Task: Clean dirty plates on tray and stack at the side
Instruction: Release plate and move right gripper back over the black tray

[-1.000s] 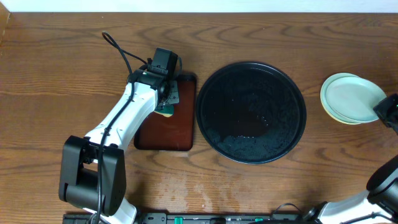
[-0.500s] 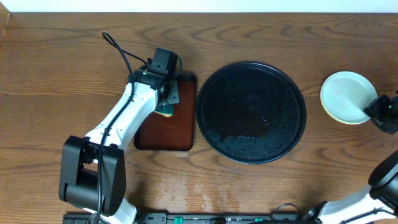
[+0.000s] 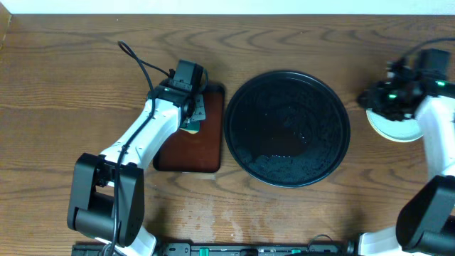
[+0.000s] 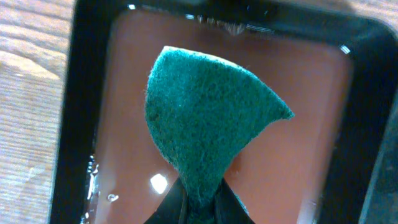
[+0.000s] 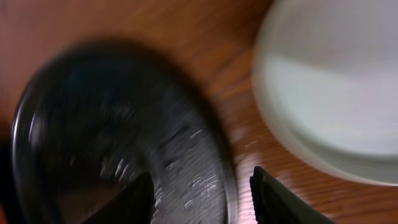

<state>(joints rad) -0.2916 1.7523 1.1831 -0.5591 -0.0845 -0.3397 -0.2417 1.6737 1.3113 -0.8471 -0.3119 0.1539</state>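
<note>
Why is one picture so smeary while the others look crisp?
Right wrist view: tray and plates are streaked with blur, as from a moving camera. Left wrist view: sharp, sponge fibres clear, small white glints on the brown tray. Overhead view: sharp, evenly lit.

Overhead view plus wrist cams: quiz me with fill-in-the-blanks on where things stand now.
The left gripper is shut on a green ____.
It hangs over the ____ rectangular tray.
The stacked plates sit on the tabletop to the round black tray's ____.
That tray holds ____ plates.
Missing: sponge; brown; right; no.
</note>
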